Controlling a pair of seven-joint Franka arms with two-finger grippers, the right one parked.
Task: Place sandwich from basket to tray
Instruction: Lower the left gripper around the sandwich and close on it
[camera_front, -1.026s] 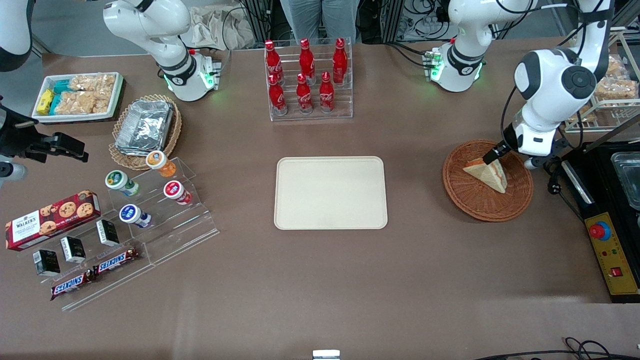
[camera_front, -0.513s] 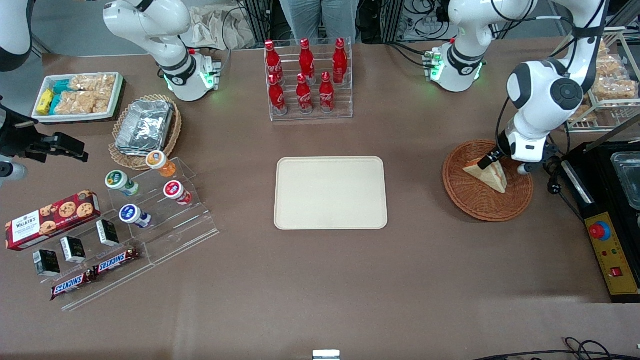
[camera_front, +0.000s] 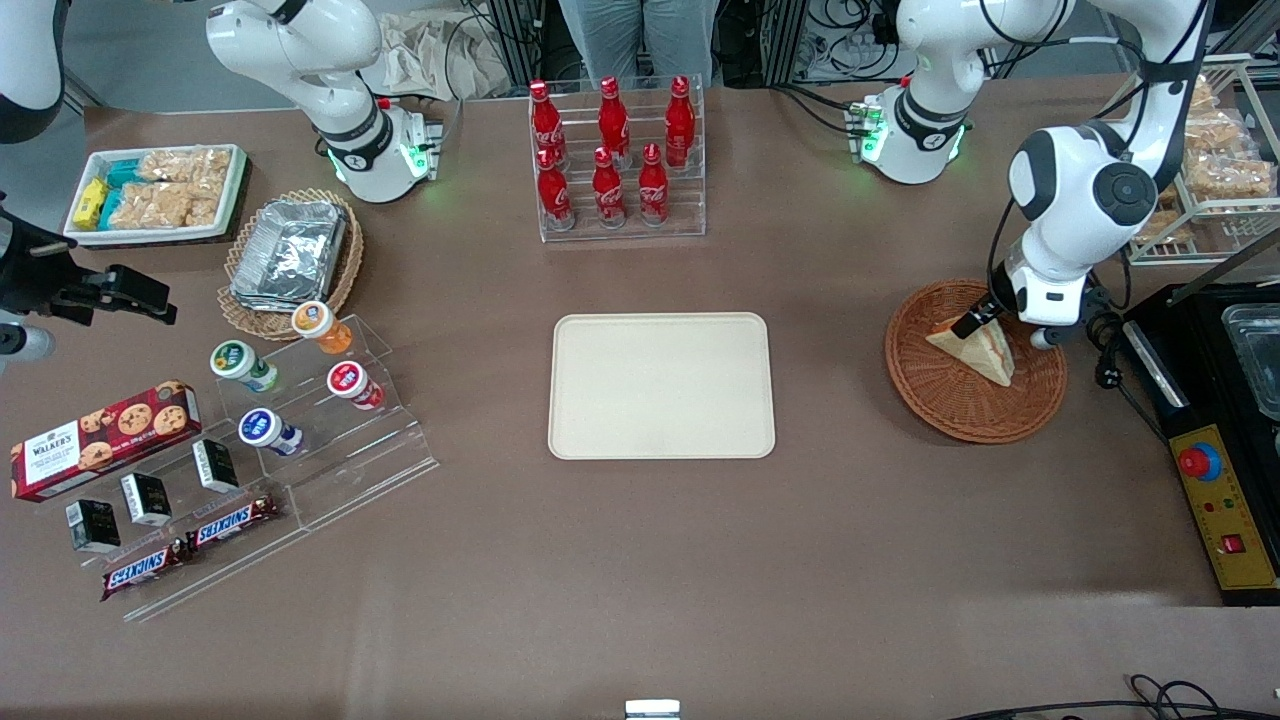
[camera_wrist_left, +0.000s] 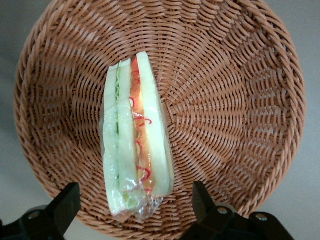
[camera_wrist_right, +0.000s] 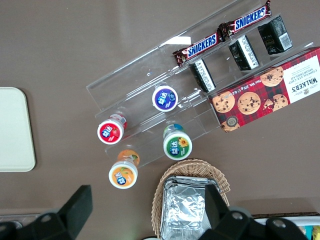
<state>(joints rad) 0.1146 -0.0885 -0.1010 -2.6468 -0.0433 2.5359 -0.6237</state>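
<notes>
One wedge waiting in its basket.
The hand (camera_wrist_left: 135, 210) hangs spread wide astride the wrapped triangular white-bread sandwich (camera_wrist_left: 134, 150), which stands on edge in the round reddish-brown wicker basket (camera_wrist_left: 240, 100), ready to pinch; cream rectangular tray (camera_front: 661, 386) sits mid-counter.

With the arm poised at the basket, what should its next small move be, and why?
Probably lower a little and close. The gripper is open, its fingers on either side of the sandwich, which lies in the basket ungrasped. The tray holds nothing.
</notes>
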